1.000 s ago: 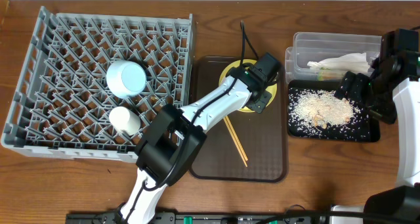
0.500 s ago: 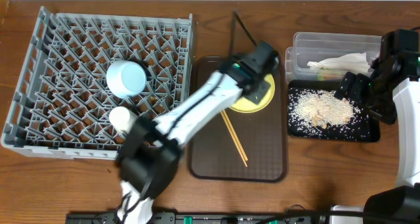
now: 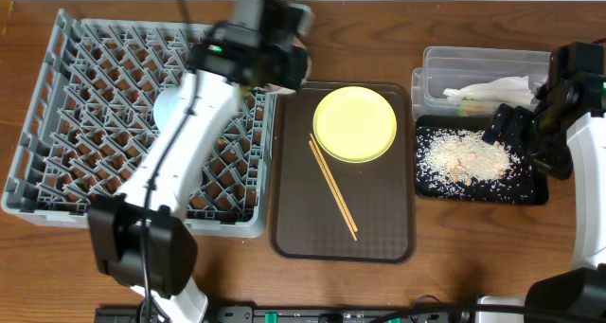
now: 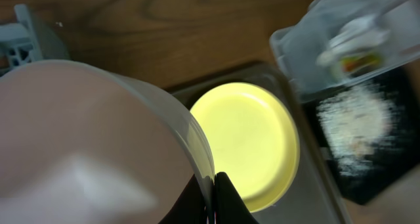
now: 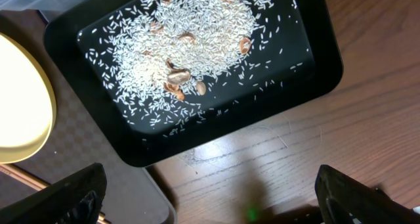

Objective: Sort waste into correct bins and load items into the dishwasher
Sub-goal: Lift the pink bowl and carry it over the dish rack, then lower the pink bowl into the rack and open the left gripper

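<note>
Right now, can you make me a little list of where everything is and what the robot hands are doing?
Left gripper: shut on the white bowl rim, near the grey rack corner
Right gripper: open, by the black tray
Yellow plate: empty, on the brown tray
Chopsticks: on the brown tray, beside the plate
Rice: in the black tray
Napkin: in the clear tub

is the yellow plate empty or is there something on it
Empty: the yellow plate shows a bare face from overhead; the chopsticks lie beside it on the brown tray.
</note>
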### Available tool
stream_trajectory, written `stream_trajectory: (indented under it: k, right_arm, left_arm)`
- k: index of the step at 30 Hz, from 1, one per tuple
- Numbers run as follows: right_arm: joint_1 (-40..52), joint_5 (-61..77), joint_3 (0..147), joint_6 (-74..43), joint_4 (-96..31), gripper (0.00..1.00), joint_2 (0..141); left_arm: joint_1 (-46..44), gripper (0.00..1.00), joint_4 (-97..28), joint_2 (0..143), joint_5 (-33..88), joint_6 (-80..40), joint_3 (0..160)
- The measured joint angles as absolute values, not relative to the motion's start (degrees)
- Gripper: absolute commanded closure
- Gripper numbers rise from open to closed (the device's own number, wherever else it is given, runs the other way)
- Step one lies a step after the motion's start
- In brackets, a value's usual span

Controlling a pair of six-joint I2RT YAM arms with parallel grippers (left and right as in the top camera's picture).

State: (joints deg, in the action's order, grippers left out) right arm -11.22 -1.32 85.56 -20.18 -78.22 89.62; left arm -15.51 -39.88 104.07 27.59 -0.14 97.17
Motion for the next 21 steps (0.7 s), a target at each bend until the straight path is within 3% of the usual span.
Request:
stream_trajectory:
  k: [10,21]
  right_arm:
    - [-11.2,-1.3,85.6,-20.2,-78.2,0.01,89.6]
    - [-11.2,-1.3,85.6,-20.2,-78.5,0.01,89.6]
  left_arm:
    - [-0.3,0.92,-37.0,105.4,53.6,-1.1,97.2]
    - [9.1,0.92,-37.0,114.2,70.0,-6.3,97.2]
